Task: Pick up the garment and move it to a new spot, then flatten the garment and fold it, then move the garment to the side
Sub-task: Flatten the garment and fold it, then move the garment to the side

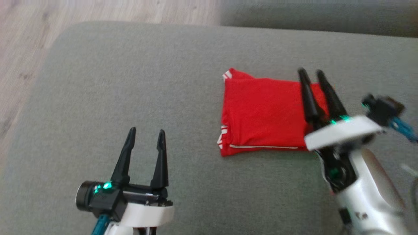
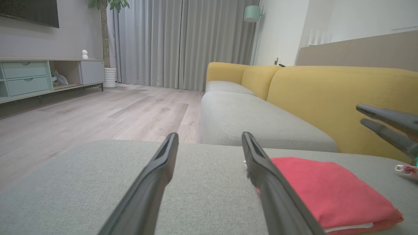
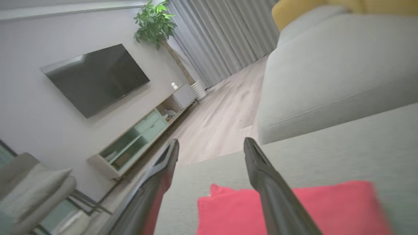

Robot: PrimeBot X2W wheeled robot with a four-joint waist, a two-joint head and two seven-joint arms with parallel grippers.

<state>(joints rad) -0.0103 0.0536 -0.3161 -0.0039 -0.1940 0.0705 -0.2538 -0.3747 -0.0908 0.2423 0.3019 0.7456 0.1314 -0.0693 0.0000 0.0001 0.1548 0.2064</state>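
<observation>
The garment is red with white trim and lies folded into a rectangle on the grey cushion, right of centre. My right gripper hangs over the garment's right edge, fingers apart and empty; its wrist view looks out across the room, with the red garment low in the picture, between and beneath its fingers. My left gripper stands open above bare cushion, well to the left of the garment, holding nothing. In the left wrist view the garment lies beside the right finger, and the right gripper's fingertips reach in from the right edge.
The cushion's left edge drops to a wood floor. A second grey seat with yellow backrests lies beyond. A TV console, a potted plant and curtains stand across the room.
</observation>
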